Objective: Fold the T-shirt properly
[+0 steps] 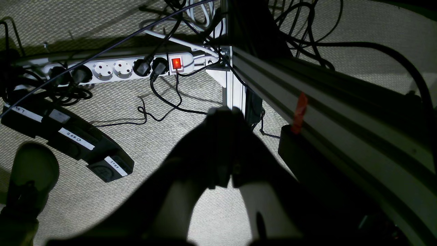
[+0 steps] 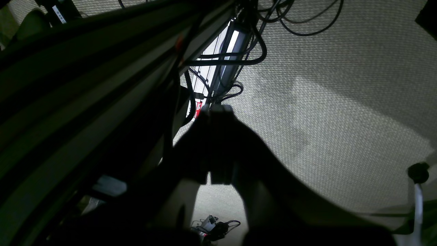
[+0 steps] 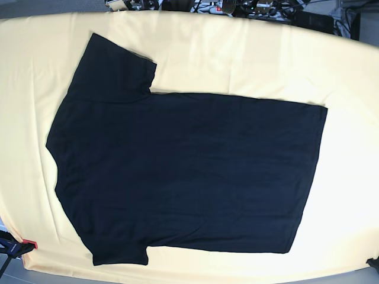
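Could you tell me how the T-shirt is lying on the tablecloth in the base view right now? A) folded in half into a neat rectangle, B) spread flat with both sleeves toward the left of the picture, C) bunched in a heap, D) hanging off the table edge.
B: the T-shirt lies spread flat on the yellow tablecloth, both sleeves toward the picture's left and the hem at right.

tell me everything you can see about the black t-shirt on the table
The large plain black short-sleeved T-shirt looks like soft cotton and lies flat, spread open and unfolded, on the pale yellow tablecloth. In the base view its collar end points left and its straight hem right, with one sleeve toward the top and one toward the bottom. No print shows. Only the cloth touches it; no gripper is near.
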